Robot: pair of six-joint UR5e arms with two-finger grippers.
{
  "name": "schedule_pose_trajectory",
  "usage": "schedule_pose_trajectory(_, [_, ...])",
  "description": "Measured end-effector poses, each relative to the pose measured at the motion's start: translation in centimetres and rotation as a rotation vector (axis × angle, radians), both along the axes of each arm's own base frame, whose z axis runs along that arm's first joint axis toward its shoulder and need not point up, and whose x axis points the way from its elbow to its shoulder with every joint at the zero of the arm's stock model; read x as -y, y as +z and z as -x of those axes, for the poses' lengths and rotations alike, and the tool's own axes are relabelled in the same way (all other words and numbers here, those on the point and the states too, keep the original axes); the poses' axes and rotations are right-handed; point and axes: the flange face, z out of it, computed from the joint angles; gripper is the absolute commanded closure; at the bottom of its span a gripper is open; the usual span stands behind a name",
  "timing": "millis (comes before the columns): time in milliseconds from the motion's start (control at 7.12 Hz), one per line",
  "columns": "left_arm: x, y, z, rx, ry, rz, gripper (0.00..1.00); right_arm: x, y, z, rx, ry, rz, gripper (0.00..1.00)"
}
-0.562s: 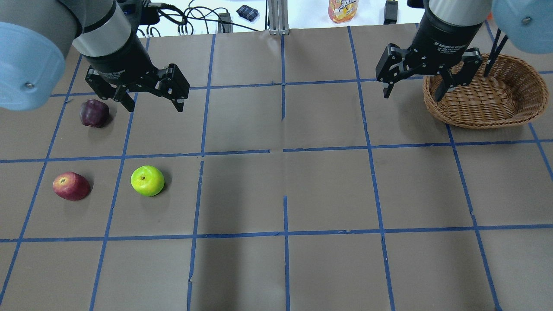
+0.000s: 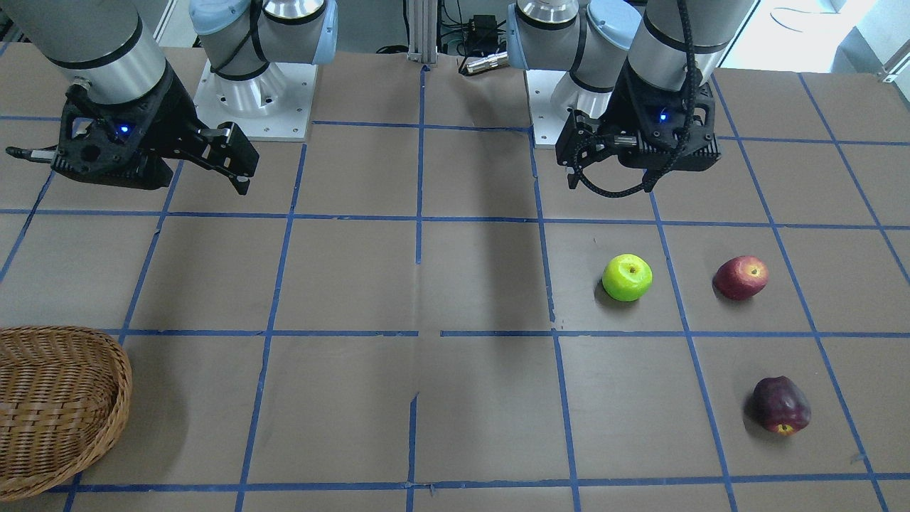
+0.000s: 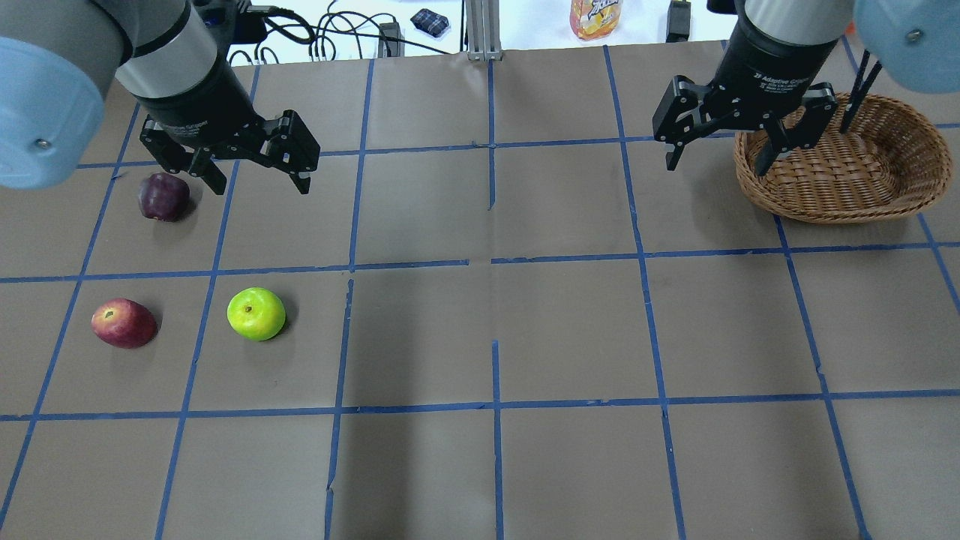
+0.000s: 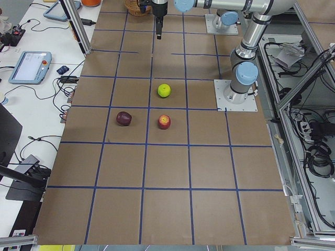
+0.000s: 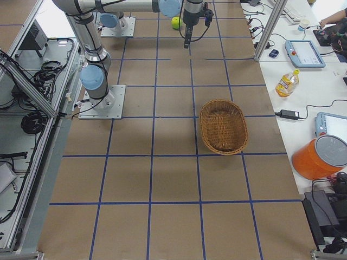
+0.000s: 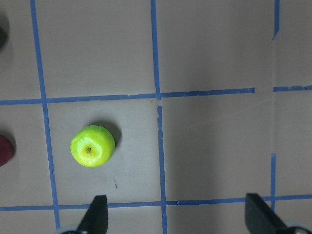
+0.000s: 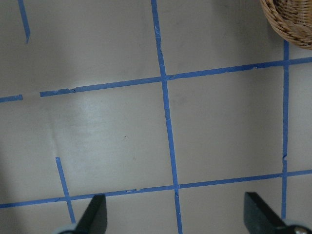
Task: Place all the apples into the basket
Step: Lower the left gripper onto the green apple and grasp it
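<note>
The lime green apple (image 3: 256, 313) (image 2: 627, 277) (image 6: 92, 146), the red apple (image 3: 123, 322) (image 2: 741, 276) and the dark maroon apple (image 3: 163, 196) (image 2: 780, 405) lie apart on the table's left half. The wicker basket (image 3: 847, 161) (image 2: 57, 405) (image 5: 223, 126) stands at the far right and holds no apples. My left gripper (image 3: 260, 184) (image 6: 178, 217) is open and empty, above the table just right of the green apple. My right gripper (image 3: 716, 166) (image 7: 175, 217) is open and empty, above the table left of the basket.
The brown table carries a blue tape grid (image 3: 491, 262). Beyond its far edge lie cables (image 3: 330, 34) and an orange bottle (image 3: 596, 16). Both arm bases (image 2: 252, 92) stand at the robot's side. Tablets and an orange bucket (image 5: 320, 157) sit on side benches.
My left gripper has shifted slightly left, still open. My right gripper, the apples and the basket have not visibly moved.
</note>
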Motion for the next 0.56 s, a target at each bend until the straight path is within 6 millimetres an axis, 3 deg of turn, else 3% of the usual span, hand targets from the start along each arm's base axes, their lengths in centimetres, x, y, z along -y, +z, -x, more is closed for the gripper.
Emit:
schedule_pose_trajectory(281, [1.4,-3.5,-5.6,-0.006,-0.03,-0.07,0.0,0.0,0.0,0.0,0.0,0.0,0.0,0.0])
schedule_pose_trajectory(562, [1.3,-10.0,-10.5,-0.021,-0.022,-0.109,0.0,0.0,0.0,0.0,0.0,-0.001,0.0,0.0])
